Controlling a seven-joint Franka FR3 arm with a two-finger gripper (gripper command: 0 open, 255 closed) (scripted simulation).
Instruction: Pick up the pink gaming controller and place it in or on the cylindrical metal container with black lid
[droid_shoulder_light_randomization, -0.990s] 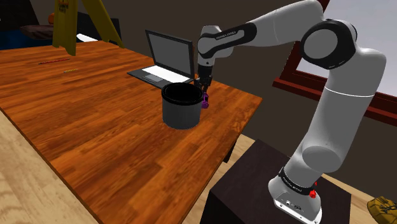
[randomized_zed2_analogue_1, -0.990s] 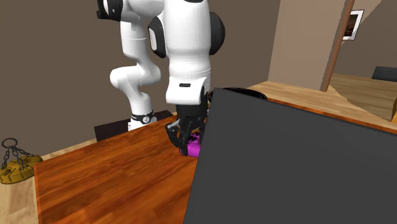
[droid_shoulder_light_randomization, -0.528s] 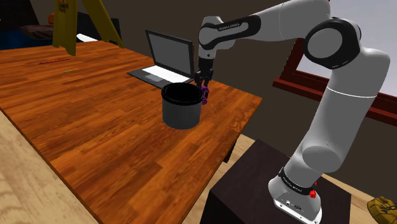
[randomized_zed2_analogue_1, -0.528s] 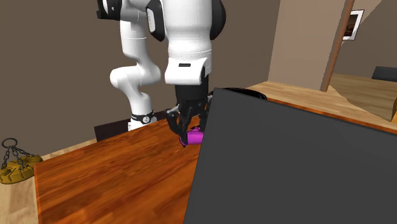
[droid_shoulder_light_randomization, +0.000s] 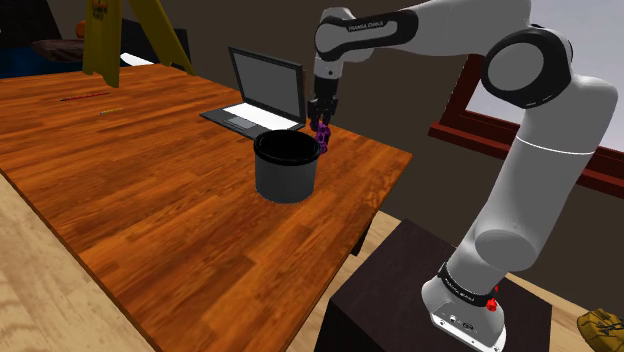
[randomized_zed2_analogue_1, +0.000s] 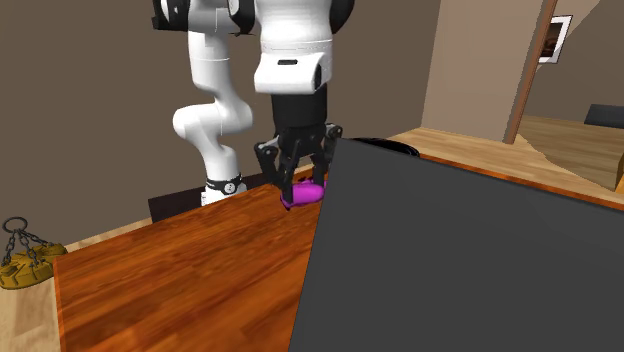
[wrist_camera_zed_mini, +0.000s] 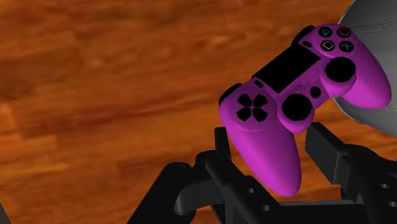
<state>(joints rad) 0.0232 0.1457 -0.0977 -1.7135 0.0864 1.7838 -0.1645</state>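
The wooden table (droid_shoulder_light_randomization: 150, 200) spreads out beneath the claw (droid_shoulder_light_randomization: 322, 127). An open laptop (droid_shoulder_light_randomization: 262, 95) stands just beyond the claw. A dark grey cylindrical container (droid_shoulder_light_randomization: 285, 172) sits just beside and below it. The claw grips one handle of the magenta controller (wrist_camera_zed_mini: 299, 102), holding it clear of the table, near the container's rim.

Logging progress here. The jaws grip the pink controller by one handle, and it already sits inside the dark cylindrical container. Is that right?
Not inside. The jaws grip the pink controller by one handle, but it hangs outside the dark cylindrical container, beside its rim and above the wooden table, as the shoulder view shows.
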